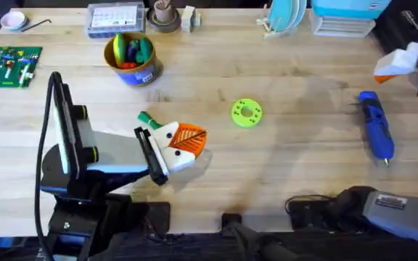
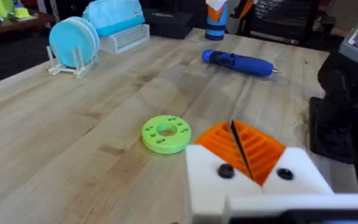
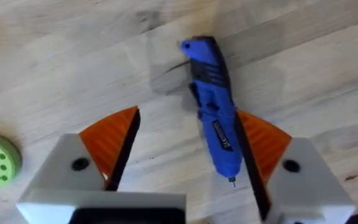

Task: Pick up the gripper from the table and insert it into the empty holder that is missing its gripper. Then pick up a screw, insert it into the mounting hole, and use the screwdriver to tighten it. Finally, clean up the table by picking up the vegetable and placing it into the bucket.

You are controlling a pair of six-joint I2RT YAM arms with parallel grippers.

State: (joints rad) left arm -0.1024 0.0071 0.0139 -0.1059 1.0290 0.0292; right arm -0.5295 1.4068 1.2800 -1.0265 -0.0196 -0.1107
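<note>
Your left claw sits pressed together low over the surface. Your right claw is spread wide above the screwdriver, which lies flat. It looks rigid and smooth; grip mid-body. The bucket stands at the back left.

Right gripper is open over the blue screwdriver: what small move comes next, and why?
Probably lower the right gripper and close on the screwdriver. Its fingers are open, the tool lies on the table between them, apparently not yet gripped.
</note>
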